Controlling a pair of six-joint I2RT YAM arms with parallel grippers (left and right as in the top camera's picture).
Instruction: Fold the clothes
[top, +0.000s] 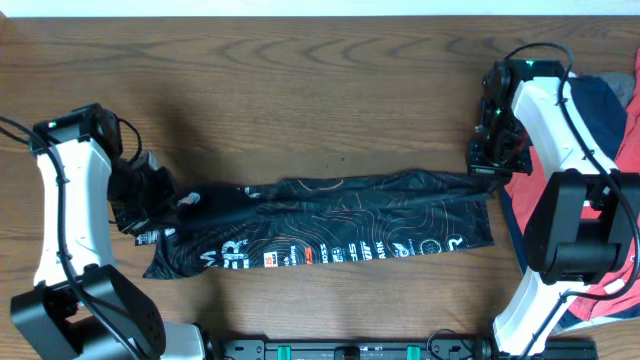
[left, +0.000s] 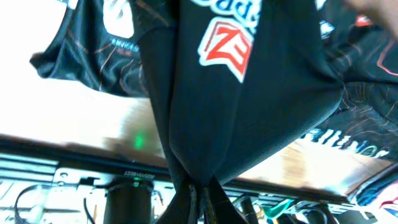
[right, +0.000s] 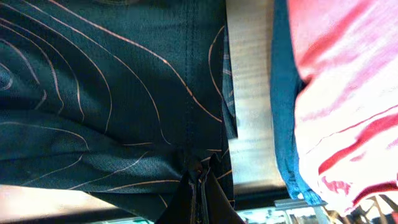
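The black jersey (top: 330, 225) with wavy contour lines and a row of small logos lies stretched in a long band across the table's middle. My left gripper (top: 150, 205) is shut on its left end; in the left wrist view the black cloth (left: 242, 106) hangs pinched between the fingers (left: 198, 196). My right gripper (top: 490, 165) is shut on the jersey's right end; the right wrist view shows the cloth (right: 112, 93) bunched into the fingers (right: 200, 180). Red-and-navy garments (top: 610, 130) lie at the far right under the right arm.
The wooden table (top: 300, 90) runs behind the jersey. A black rail (top: 350, 350) with green parts lines the front edge. The red-and-navy pile also shows in the right wrist view (right: 336, 106), close beside the jersey's edge.
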